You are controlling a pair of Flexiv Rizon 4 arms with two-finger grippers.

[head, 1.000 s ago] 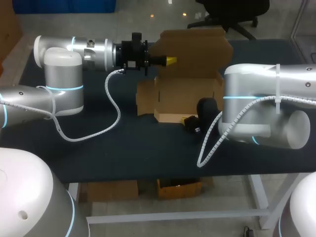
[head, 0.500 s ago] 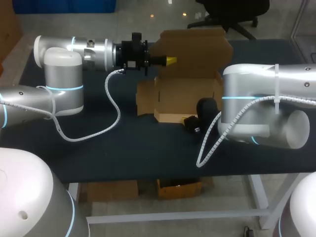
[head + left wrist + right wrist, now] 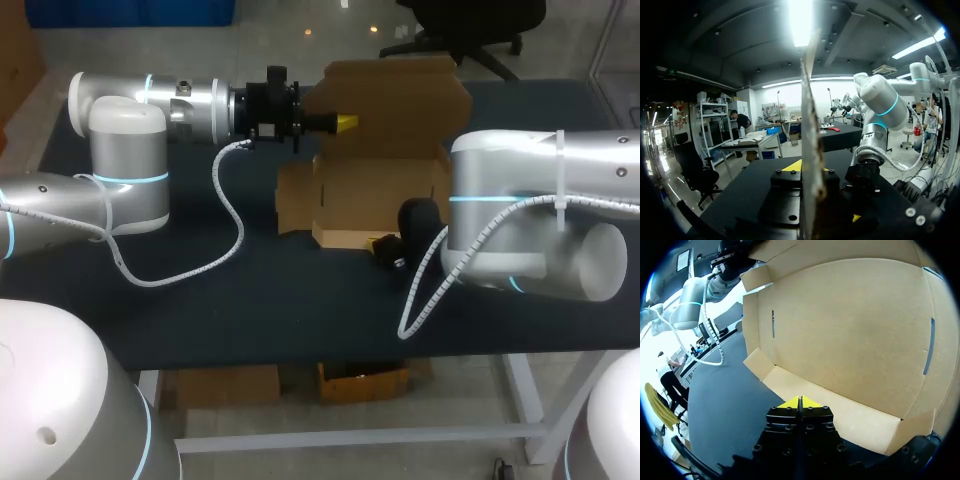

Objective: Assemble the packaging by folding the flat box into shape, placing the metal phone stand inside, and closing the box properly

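1. Head view: the cardboard box [image 3: 370,195] sits open on the dark table [image 3: 250,300], just toward 1 o'clock from the table's middle. Its lid [image 3: 400,95] stands up at the tray's 12 o'clock side.
2. Head view: the left gripper [image 3: 345,122] comes in from 9 o'clock and meets the lid's 9 o'clock edge. The right gripper [image 3: 378,245] is low at the tray's 6 o'clock wall, just beside it.
3. Left wrist view: the lid [image 3: 809,125] runs edge-on straight through the left gripper [image 3: 808,170], out toward its 12 o'clock. The jaws are pinched narrow on the board, one finger on each face. The right arm [image 3: 880,105] rises at about the gripper's 2 o'clock.
4. Right wrist view: the right gripper [image 3: 800,402] has its yellow tips pressed together with nothing seen between them. The box [image 3: 850,340] fills its 12 to 2 o'clock, with the low front strip right at the tips. The left arm [image 3: 690,300] is at about 10 o'clock.
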